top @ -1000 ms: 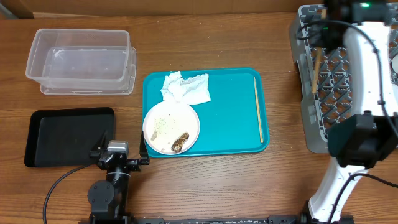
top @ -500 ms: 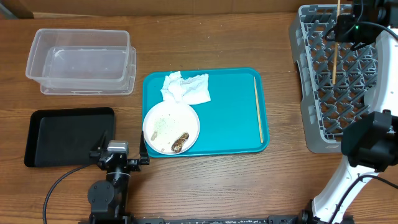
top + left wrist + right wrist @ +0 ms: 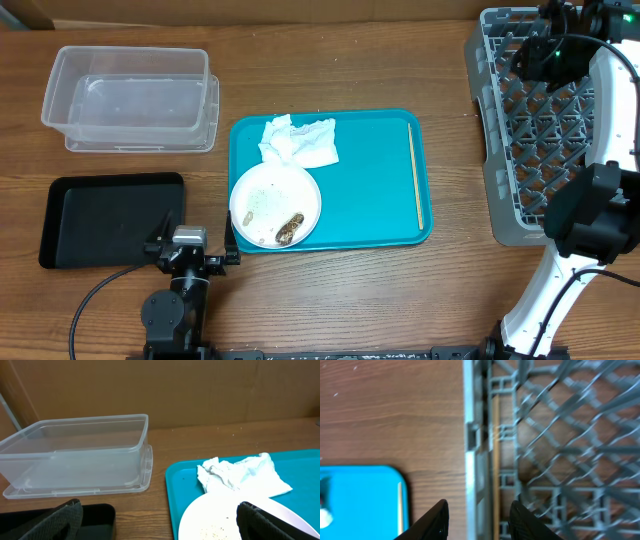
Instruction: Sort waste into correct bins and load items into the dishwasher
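Note:
A white plate with rice grains and a brown lump sits on the teal tray, with a crumpled napkin behind it. The clear tub and black tray are at the left. My left gripper is open and empty between the black tray and the plate. My right gripper is open above the grey dish rack. In the right wrist view a wooden chopstick lies inside the rack's left wall, below the open right gripper.
A second chopstick lies along the right side of the teal tray and shows in the right wrist view. The left wrist view shows the tub, the napkin and the black tray's corner.
My right gripper held a chopstick roughly level over the rack; it has let go, and the chopstick now lies in the rack. The left arm has not moved.

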Controlling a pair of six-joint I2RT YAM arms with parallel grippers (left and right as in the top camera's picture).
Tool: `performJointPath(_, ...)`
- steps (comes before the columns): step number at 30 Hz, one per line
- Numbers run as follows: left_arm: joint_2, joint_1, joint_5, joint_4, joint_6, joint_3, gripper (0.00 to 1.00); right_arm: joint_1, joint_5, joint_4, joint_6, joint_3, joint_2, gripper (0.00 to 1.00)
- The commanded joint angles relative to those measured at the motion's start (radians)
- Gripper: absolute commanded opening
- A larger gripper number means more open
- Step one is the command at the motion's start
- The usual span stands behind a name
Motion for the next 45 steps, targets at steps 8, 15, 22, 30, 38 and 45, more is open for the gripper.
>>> performJointPath(8,-0.009,0.008,0.004,0.000,0.009,-0.005,1.00,0.067,-0.355,-0.212,0.034,-0.001,-0.119,0.56)
performJointPath(15,-0.009,0.008,0.004,0.000,0.009,-0.005,1.00,0.228,-0.271,-0.288,0.035,-0.078,-0.116,1.00)
performJointPath(22,-0.009,0.008,0.004,0.000,0.009,-0.005,1.00,0.401,0.162,-0.140,0.390,-0.303,-0.116,0.85)
performJointPath(30,-0.009,0.008,0.004,0.000,0.009,-0.005,1.00,0.531,0.252,-0.006,0.513,-0.520,-0.116,0.59)
performJointPath(38,-0.009,0.008,0.004,0.000,0.009,-0.005,1.00,0.587,0.312,0.155,0.564,-0.666,-0.115,0.57)
performJointPath(45,-0.009,0.008,0.004,0.000,0.009,-0.005,1.00,0.586,0.352,0.194,0.566,-0.697,-0.115,0.57)
